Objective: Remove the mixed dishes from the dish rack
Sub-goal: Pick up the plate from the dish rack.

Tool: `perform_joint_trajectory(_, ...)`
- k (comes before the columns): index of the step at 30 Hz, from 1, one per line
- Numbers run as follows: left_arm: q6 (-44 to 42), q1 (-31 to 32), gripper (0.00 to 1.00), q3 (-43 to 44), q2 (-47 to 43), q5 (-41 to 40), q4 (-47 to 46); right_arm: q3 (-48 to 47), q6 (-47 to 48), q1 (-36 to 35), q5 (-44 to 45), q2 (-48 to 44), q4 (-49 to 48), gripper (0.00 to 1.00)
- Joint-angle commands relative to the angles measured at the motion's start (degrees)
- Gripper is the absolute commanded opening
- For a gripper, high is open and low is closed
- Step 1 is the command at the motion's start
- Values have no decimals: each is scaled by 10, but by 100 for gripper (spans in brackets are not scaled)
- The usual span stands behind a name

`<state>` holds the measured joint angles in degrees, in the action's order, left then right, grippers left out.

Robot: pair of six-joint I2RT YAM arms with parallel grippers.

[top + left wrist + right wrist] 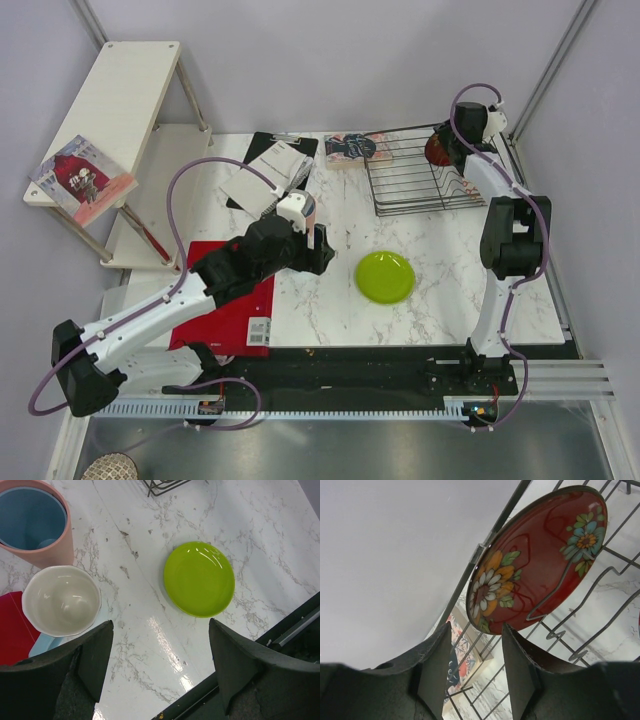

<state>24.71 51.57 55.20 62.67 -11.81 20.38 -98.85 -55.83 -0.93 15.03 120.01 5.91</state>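
From above: in the dish rack [405, 185], far right corner, the dark red floral plate [431, 150], mostly hidden behind the right gripper [442, 150]. Lime-green plate [385, 277] out on the marble table [450, 300].

Left wrist: left gripper [160, 665] spread wide, gripping nothing. Grey-blue cup [30, 517] nested inside pink cup [60, 550]. Small bowl [61, 600] beside them, empty.

Right wrist: floral plate on edge among rack wires, rim at the mouth of the parted fingers. Contact hard to tell.

You have a white marble-patterned desk [330, 310] before you. At its left near corner lies a flat red board [240, 315] bearing a small white label [260, 333]. Along the far edge, a black clipboard with loose papers [268, 168] lies near an illustrated booklet [350, 150]. Left of the desk stands a pale wooden shelf unit [125, 90], with a red-covered picture book [82, 180] overhanging its top board.
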Motion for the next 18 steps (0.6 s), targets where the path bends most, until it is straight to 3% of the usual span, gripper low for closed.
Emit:
perform_joint_trajectory(1,17,0,83,-4,3,-3,-30,15,-16,-4,14,8,-74,52)
perform_joint_trajectory(11,13,-1,83,-9,17,-10,-36,-21,-27,-5,21,62,-81,50)
perform_joint_trajectory(18,14,-2,83,-11,20,-9,-35,2,-21,-12,32,63,-95,17)
